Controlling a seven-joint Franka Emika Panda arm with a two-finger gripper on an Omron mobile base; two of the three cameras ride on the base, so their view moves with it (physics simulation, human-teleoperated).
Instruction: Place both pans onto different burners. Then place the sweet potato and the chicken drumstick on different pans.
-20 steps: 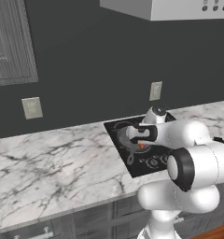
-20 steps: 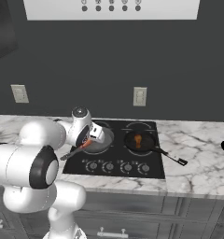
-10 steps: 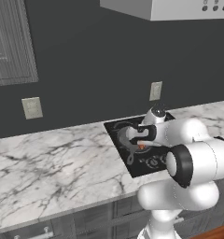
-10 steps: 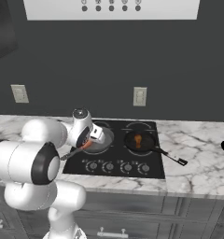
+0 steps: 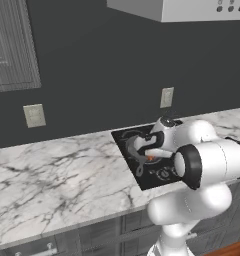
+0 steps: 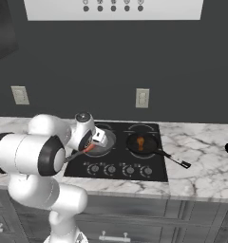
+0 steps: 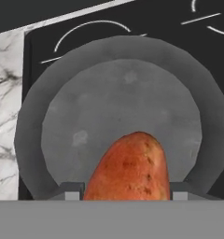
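- Gripper [image 6: 93,144] sits low over the grey pan [image 7: 121,107], on the left side of the cooktop [image 6: 149,166] in the right base view.
- Hand view: sweet potato [image 7: 129,170] sits between the two finger tips [image 7: 71,191], tapered end pointing out over the pan floor. Fingers are closed in on it from both sides; gripper has hold of the potato.
- Cannot tell if the potato touches the pan floor or is just above it.
- Grey pan rests on a burner [image 7: 97,28]; white ring lines show past its far rim. Its handle [image 6: 74,155] runs toward the front left, under the arm.
- Orange-red bit of potato shows at the gripper in the left base view [image 5: 150,158] too.
- Black pan [image 6: 143,144] is on the right-hand burner, thin handle [image 6: 175,159] pointing front right over the cooktop edge toward the marble counter [image 6: 201,166].
- Drumstick [image 6: 140,141] lies inside the black pan, near its middle.
- The two pans are near each other, not touching.
- Knobs [image 6: 118,169] run along the cooktop's front.
- Wall outlet [image 6: 142,98] on the dark wall behind the cooktop; range hood [image 6: 116,8] above.
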